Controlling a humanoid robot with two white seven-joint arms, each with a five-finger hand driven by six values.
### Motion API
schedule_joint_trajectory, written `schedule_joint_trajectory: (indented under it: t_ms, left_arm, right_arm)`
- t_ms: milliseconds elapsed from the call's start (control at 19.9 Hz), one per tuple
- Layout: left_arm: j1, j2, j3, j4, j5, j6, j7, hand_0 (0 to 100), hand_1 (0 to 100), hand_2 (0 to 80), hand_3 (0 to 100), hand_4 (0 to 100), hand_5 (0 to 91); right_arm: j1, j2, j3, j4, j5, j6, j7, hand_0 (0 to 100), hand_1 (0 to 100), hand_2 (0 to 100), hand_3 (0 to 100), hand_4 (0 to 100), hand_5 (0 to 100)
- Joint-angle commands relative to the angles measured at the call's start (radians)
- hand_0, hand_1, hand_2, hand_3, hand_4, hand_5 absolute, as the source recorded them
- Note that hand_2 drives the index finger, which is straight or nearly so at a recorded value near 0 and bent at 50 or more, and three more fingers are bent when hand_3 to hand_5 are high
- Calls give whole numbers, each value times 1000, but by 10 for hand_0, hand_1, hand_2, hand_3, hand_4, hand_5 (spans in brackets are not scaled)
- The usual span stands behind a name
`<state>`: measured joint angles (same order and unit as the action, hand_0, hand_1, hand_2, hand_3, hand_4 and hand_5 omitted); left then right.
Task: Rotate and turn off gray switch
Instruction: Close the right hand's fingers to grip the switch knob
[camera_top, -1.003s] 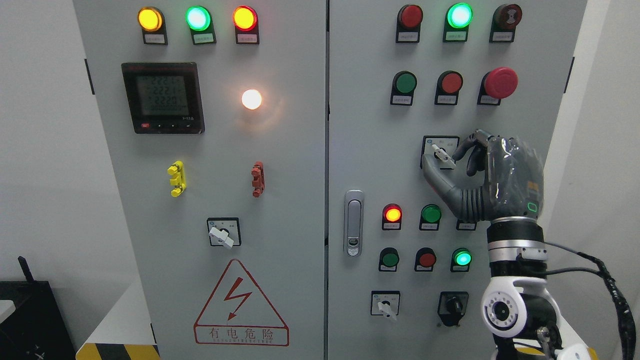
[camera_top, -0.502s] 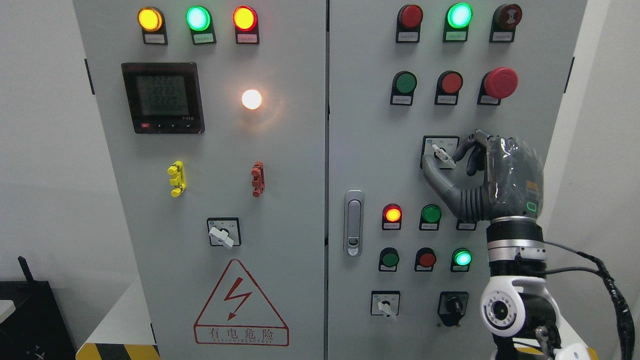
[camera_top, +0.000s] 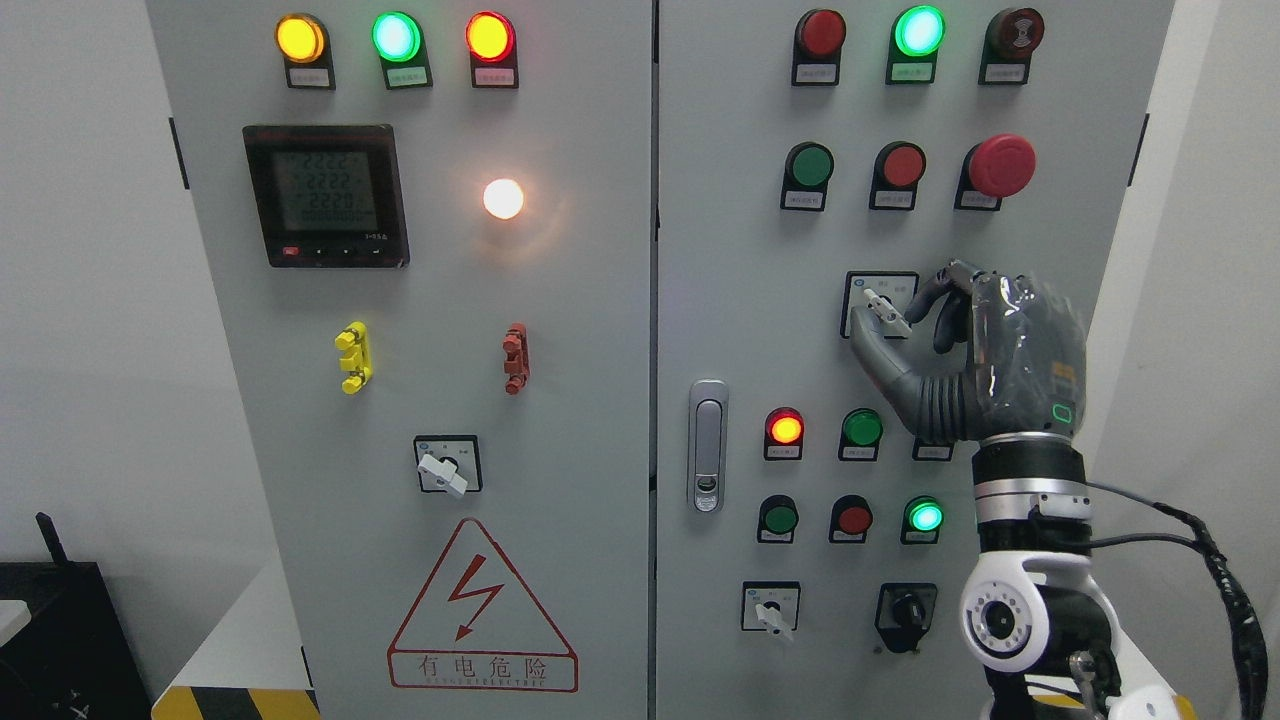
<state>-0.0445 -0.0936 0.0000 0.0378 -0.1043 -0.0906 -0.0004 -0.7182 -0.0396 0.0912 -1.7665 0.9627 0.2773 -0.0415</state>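
Observation:
The gray rotary switch (camera_top: 884, 307) sits on a black-framed plate on the right cabinet door, its white-gray lever pointing up-left to down-right. My right hand (camera_top: 890, 320) comes up from the lower right and is shut on the lever: the thumb (camera_top: 868, 345) presses from below-left and the curled fingers (camera_top: 928, 295) meet its right end. The palm sits off the plate's right side. My left arm does not show.
Around the switch are push buttons and lamps, with a red mushroom stop button (camera_top: 1001, 164) above it. A door handle (camera_top: 707, 445) lies to the left. Similar gray switches sit at the left door (camera_top: 443, 466) and lower right (camera_top: 770, 609), beside a black knob (camera_top: 905, 606).
The thumb has crept slightly right and closed in on the lever. The lever's tilt looks almost the same, and the arm has barely moved.

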Motion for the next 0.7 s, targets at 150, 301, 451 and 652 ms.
schedule_joint_trajectory:
  t_ms: [150,301,451,652]
  left_arm:
    - [0,0,32,1,0,0,0,120,389,0,0,0,0]
    - [0,0,32,1,0,0,0,120,389,0,0,0,0]
    - [0,0,32,1,0,0,0,120,389,0,0,0,0]
    - [0,0,32,1,0,0,0,120,389,0,0,0,0]
  right_arm:
    - [0,0,1,6,1,14,0,252,417,675,941,891,1000]
    - [-1,0,1,7,1,14,0,258,426,681,943,891,1000]
    - [-1,0,1,7,-1,14,0,288,419,687,945,892,1000]
    - [-9,0,1,6,-1,14,0,311,410,691,947,893,1000]
